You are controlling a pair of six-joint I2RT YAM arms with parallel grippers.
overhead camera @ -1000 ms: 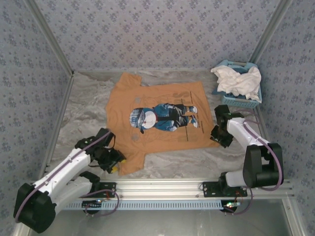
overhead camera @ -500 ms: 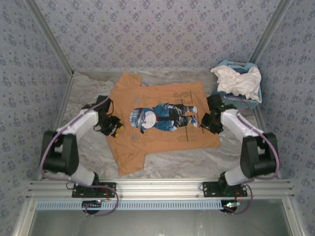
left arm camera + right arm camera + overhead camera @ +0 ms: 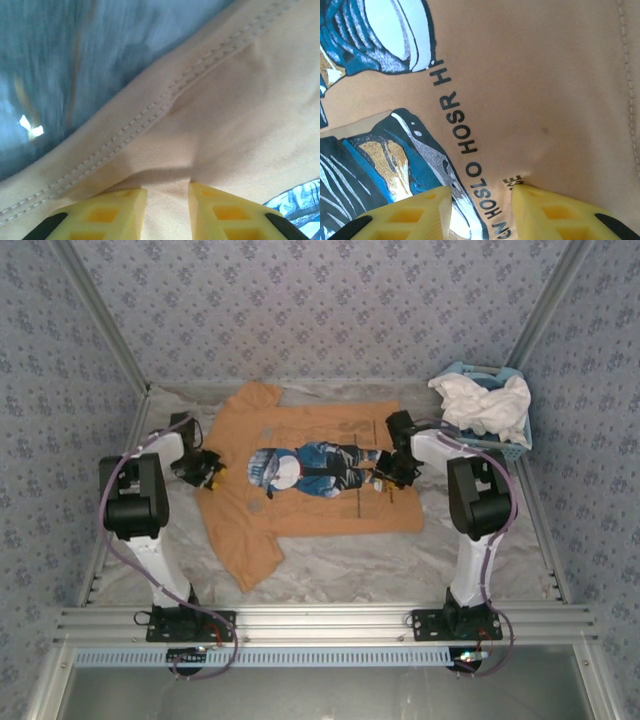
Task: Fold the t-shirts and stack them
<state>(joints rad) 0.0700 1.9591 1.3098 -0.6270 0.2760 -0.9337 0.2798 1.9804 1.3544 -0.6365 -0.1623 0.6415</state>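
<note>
**Grippers part open at the tan-orange t-shirt [image 3: 310, 515] on either side of its chest print [image 3: 312, 462]**

Holds nothing between the parted yellow fingers of the left gripper [image 3: 167, 192], left of the print, beside a stitched seam. Holds nothing in the part-open right gripper [image 3: 482, 192], at the print's right edge, on black lettering. Spread on the table [image 3: 330, 560] around the print. Right of the print, further back: white t-shirt [image 3: 485, 405] heaped in a light blue basket [image 3: 500, 449].

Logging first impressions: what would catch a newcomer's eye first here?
An orange shirt with a blue cartoon print lies spread across the middle of the table, the left claw and right claw part open at its opposite sides. A white shirt is heaped in the blue basket at the far right corner.
</note>
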